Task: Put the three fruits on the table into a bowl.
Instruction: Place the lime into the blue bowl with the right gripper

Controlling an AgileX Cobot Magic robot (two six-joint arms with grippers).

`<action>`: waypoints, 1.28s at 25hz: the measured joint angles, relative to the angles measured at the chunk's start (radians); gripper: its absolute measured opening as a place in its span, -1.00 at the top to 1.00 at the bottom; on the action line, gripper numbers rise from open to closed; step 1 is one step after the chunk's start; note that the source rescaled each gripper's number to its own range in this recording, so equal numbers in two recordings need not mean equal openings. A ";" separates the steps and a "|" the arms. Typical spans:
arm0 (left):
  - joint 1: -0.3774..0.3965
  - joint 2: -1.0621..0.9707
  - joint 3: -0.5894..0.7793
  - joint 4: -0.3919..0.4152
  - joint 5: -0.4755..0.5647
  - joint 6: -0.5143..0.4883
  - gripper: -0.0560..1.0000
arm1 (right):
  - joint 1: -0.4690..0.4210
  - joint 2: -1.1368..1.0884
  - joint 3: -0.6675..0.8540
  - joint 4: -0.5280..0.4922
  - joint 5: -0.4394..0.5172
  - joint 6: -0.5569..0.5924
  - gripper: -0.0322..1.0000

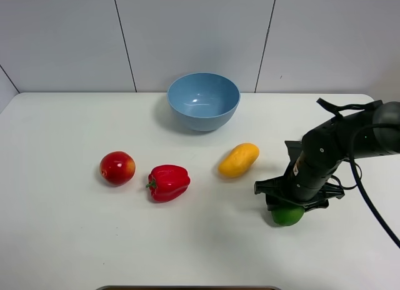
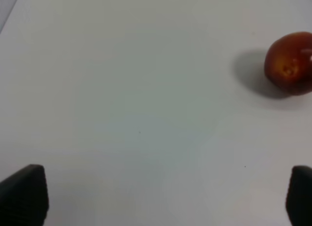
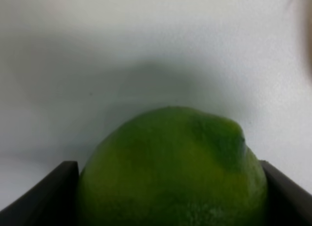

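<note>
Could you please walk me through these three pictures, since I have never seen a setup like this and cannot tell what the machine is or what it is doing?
This is a two-armed robot, and each arm ends in a gripper with two fingers. The wide picture comes from a camera mounted high above the white table. The other two come from small cameras on each arm's wrist, looking out past the fingers.

On the table are a light-blue bowl, which looks empty, a red apple, a red bell pepper and a yellow-orange mango.

The black arm on the right has its right gripper closed on a green lime; the right wrist view shows the lime filling the space between the dark fingers.

The left gripper is open and holds nothing; its wrist view shows bare table, with the apple off to one side. The left arm itself does not appear in the wide picture.
</note>
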 joint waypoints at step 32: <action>0.000 0.000 0.000 0.000 0.000 0.001 -1.00 | 0.000 -0.275 0.000 -0.058 0.116 0.000 0.44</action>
